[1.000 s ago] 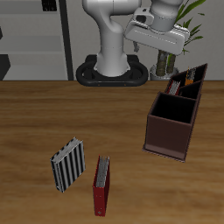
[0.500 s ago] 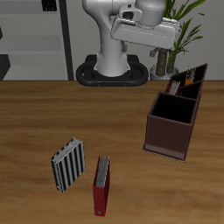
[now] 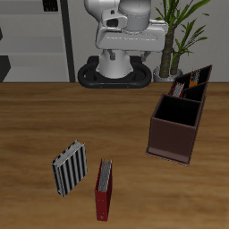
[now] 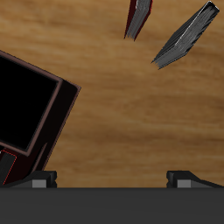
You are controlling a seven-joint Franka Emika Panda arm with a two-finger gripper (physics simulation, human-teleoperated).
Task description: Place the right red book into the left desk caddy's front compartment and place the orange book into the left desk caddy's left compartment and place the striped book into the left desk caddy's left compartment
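Two books lie on the wooden table (image 3: 54,116) near its front edge: the striped book (image 3: 68,167), and a little apart from it a darker red book (image 3: 104,189) with grey page edges. Nothing stands between them and the caddies. Farther along stands a dark reddish-brown caddy box (image 3: 176,128), its open compartments looking dark and bare. Just behind it, farther back, is the left desk caddy (image 3: 193,80), near-black, with something orange and something red showing inside; which compartments they sit in cannot be told. The gripper (image 4: 112,179) hangs high above the table, its fingertips (image 4: 42,179) set wide apart and holding nothing. Behind the table rise the robot's white base (image 3: 112,72), a green potted plant (image 3: 179,31), and grey shelving (image 3: 31,36).
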